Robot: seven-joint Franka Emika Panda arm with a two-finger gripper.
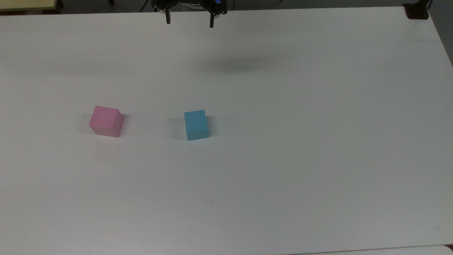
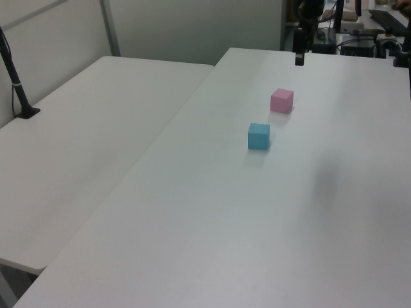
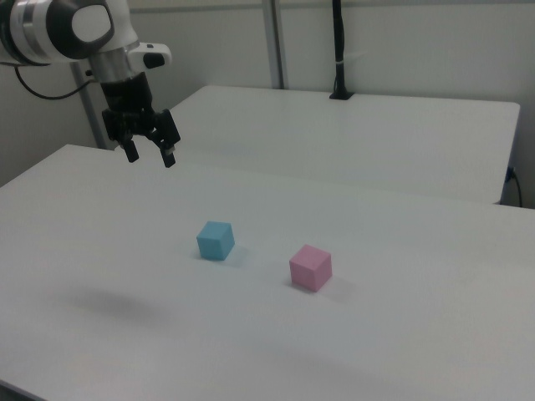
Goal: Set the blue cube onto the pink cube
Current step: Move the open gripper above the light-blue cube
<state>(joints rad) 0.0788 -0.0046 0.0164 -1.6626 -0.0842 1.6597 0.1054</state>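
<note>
Gripper (image 1: 189, 22) hangs at the top edge of the top view, high above the table (image 1: 283, 177), with its two fingers spread wide and nothing between them. In the top view the blue cube (image 1: 196, 124) sits almost straight below it in the frame, a little left of centre, so I judge the coming move to be mostly a descent toward the cube with little sideways shift. The pink cube (image 1: 106, 121) rests on the table well apart from the blue cube, toward the top view's left; the two do not touch. In the right view the gripper (image 3: 150, 153) is in the upper left and the blue cube (image 3: 216, 240) is lower, near the centre. The arm above the fingers is cut off in the top view.
</note>
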